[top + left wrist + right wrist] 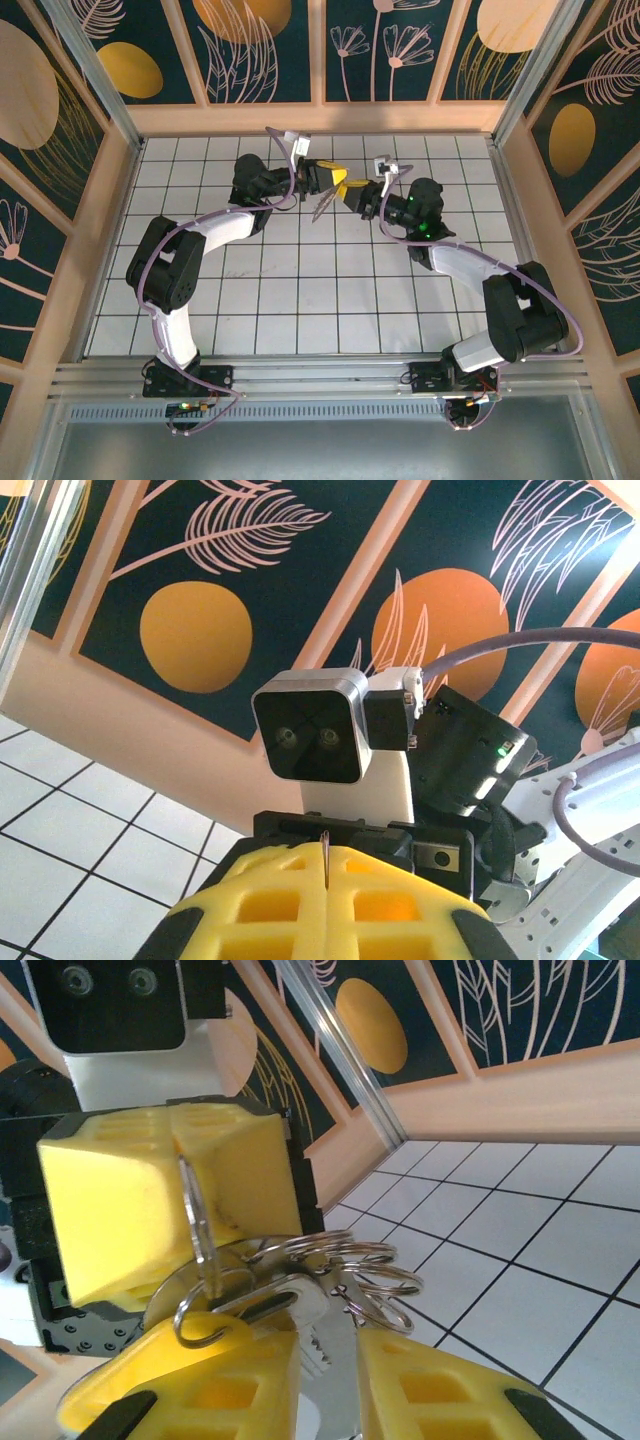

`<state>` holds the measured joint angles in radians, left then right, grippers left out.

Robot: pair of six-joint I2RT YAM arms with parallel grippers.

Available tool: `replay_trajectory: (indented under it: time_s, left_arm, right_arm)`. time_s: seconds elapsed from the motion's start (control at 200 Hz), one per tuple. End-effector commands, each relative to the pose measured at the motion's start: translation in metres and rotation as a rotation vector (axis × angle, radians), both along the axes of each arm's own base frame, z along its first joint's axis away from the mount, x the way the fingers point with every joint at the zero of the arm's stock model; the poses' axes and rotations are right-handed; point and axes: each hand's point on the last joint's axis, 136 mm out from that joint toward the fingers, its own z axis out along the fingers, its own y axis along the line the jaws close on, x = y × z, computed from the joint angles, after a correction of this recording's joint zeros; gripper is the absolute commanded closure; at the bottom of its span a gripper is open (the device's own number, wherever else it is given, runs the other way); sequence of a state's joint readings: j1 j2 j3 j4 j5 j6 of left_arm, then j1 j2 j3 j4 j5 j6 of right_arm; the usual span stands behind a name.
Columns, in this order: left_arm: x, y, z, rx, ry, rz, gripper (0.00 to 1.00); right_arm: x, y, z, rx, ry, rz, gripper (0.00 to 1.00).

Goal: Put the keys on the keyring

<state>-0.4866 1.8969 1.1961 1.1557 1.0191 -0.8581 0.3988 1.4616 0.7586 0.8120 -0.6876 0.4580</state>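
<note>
Above the far middle of the table my two grippers meet tip to tip. My left gripper point(325, 180) point(325, 865) is shut on a thin silver keyring point(325, 848), seen edge-on in the seam between its yellow fingers point(150, 1200). The same ring's edge point(192, 1210) runs down to a small loop point(200, 1325). My right gripper point(352, 192) point(328, 1338) is part open around the toothed blade of a silver key point(335, 1380), between its yellow fingers. Several linked silver split rings point(370, 1265) hang beside the key's head. The bunch point(320, 207) dangles below both grippers.
The white tiled table point(300, 290) lies below, walled by wooden frames and dark flowered panels point(260, 50). The right wrist's camera block point(310, 725) sits directly ahead of the left fingers, very close. An aluminium post point(335, 1050) stands at the far corner.
</note>
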Motion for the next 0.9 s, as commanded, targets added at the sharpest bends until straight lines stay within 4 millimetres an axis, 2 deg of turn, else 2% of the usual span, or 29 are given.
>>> replay_trajectory:
  time_s: [0.0, 0.39, 0.616, 0.661, 0.776, 0.891]
  left_arm:
    - [-0.012, 0.003, 0.023, -0.042, -0.07, -0.007, 1.0]
    - [-0.007, 0.005, 0.025, -0.061, -0.064, 0.039, 1.0]
    - [-0.005, 0.01, 0.029, -0.107, -0.049, 0.072, 1.0]
    - [-0.006, 0.012, 0.031, -0.123, -0.045, 0.078, 1.0]
    - [-0.006, 0.018, 0.037, -0.178, -0.032, 0.102, 1.0]
    - [-0.006, 0.024, 0.042, -0.232, -0.018, 0.129, 1.0]
  right_arm:
    - [-0.001, -0.008, 0.016, 0.015, -0.057, -0.021, 0.78]
    - [-0.002, -0.037, 0.017, 0.009, -0.054, -0.085, 0.78]
    - [0.0, -0.058, 0.034, 0.042, -0.073, -0.143, 0.78]
    - [0.001, -0.059, 0.04, 0.057, -0.076, -0.148, 0.75]
    - [0.003, -0.059, 0.055, 0.111, -0.085, -0.147, 0.6]
    - [0.006, -0.058, 0.068, 0.174, -0.082, -0.134, 0.56]
